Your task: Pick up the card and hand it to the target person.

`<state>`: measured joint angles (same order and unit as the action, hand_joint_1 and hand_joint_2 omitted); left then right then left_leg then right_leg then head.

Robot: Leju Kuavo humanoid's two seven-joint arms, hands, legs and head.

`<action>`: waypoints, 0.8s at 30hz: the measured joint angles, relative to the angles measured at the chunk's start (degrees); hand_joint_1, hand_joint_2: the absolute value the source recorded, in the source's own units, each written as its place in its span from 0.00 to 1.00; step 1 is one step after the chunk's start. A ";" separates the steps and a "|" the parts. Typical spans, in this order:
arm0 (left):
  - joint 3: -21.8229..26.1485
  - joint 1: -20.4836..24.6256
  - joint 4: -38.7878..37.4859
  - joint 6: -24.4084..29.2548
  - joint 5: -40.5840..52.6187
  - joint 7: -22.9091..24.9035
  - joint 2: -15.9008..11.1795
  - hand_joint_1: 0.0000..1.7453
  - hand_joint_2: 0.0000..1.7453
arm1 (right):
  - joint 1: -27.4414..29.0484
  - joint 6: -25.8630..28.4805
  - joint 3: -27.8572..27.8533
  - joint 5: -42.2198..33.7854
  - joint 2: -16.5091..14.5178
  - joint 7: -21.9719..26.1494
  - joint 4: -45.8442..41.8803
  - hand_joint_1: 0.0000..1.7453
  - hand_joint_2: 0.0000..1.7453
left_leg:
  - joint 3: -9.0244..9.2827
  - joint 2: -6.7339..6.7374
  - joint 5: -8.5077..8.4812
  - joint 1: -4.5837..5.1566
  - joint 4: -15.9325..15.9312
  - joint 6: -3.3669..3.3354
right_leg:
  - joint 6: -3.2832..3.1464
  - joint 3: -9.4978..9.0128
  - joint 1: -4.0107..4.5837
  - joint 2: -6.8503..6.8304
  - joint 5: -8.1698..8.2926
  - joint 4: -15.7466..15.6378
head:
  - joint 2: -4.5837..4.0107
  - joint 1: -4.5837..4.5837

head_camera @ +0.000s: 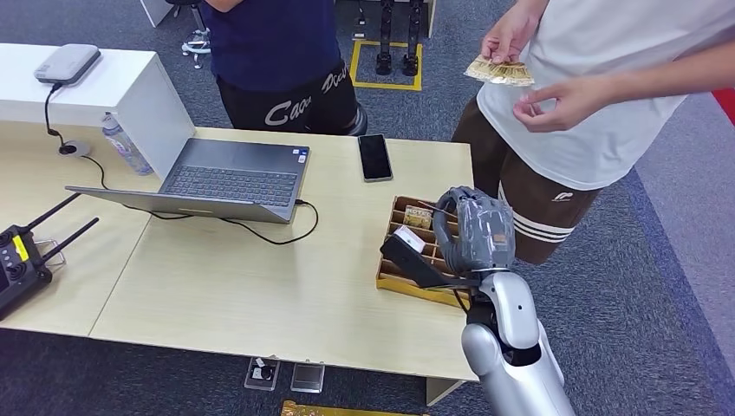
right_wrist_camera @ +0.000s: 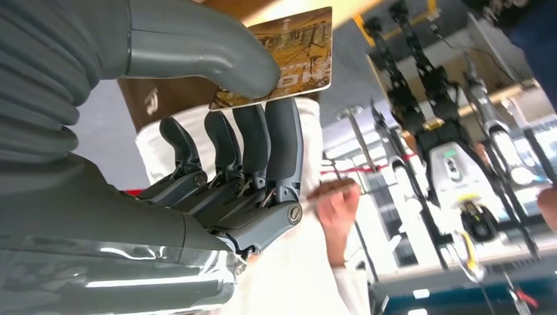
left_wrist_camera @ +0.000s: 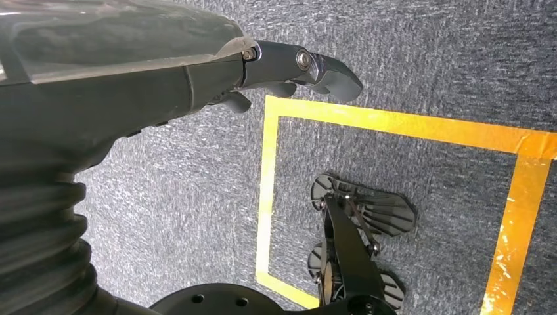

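Note:
My right hand (head_camera: 475, 230) is raised over the wooden card box (head_camera: 399, 276) at the table's right end, its back towards the head camera. In the right wrist view the thumb (right_wrist_camera: 217, 56) and fingers (right_wrist_camera: 279, 131) pinch a brown and gold patterned card (right_wrist_camera: 289, 56). The person in a white shirt (head_camera: 598, 95) stands just beyond the table's right corner and holds several similar cards (head_camera: 498, 71) in raised hands. My left hand (left_wrist_camera: 197, 72) hangs over the grey carpet, fingers apart and holding nothing.
An open laptop (head_camera: 234, 173) with its cable, a black phone (head_camera: 374, 157), a water bottle (head_camera: 126, 146) and a black remote controller (head_camera: 17, 264) lie on the table (head_camera: 260, 295). A second person in dark blue (head_camera: 273, 52) stands behind the table. Yellow tape (left_wrist_camera: 394, 121) marks the carpet.

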<state>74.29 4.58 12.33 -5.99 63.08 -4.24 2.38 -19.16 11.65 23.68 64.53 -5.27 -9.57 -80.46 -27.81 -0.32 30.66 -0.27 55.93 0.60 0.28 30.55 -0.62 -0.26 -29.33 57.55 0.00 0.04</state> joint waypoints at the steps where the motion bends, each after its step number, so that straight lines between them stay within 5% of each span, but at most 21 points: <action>1: -0.01 0.01 0.00 0.00 0.02 -0.01 0.00 0.00 1.00 | -0.10 -0.02 0.00 -0.03 0.09 0.09 -0.67 0.78 1.00 | 0.00 0.00 0.00 0.00 0.00 0.00 | 0.00 0.00 0.00 0.00 0.00 0.00 | 0.00 0.01; 24: -0.01 0.45 0.00 -0.36 0.27 0.71 -0.26 0.00 1.00 | -7.40 1.05 0.01 -3.45 -0.51 1.75 3.80 0.78 1.00 | -0.02 0.00 -0.01 0.00 0.00 0.00 | 0.00 0.00 0.00 0.00 0.01 0.02 | 0.00 -0.03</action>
<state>74.29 5.03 12.33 -6.34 63.35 -3.53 2.12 -26.56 12.70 23.69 61.08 -5.78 -7.82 -76.66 -27.82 -0.32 30.65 -0.27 55.93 0.60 0.28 30.55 -0.62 -0.27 -29.33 57.57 0.00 0.01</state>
